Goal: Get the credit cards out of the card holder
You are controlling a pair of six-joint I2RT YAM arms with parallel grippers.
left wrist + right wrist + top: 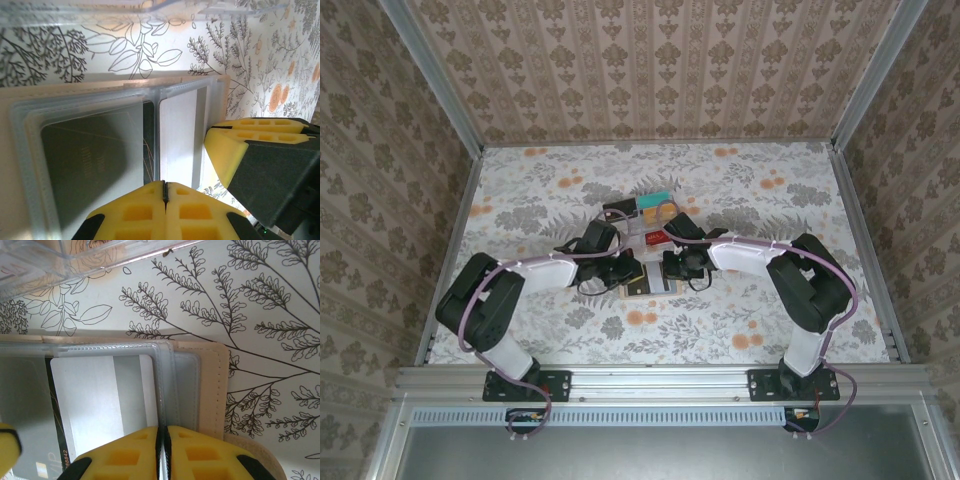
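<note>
The tan card holder (648,289) lies spread open on the table between both arms, its clear inner sleeves (100,105) facing up. A dark credit card (85,160) sits inside one sleeve, and its edge with gold digits (54,460) appears in the right wrist view. My left gripper (165,186) is shut, its tips at the seam between two sleeves; I cannot tell whether anything is pinched. My right gripper (162,430) is shut on the edge of a clear sleeve (167,390) beside the holder's tan border (212,390). Each gripper's yellow fingers (235,150) show in the other's wrist view.
A clear plastic compartment tray (672,207) stands just behind the holder, with black (619,210), teal (656,197) and red (654,238) cards in it. The floral tablecloth (770,330) spreads to both sides. Metal rails (865,260) edge the table.
</note>
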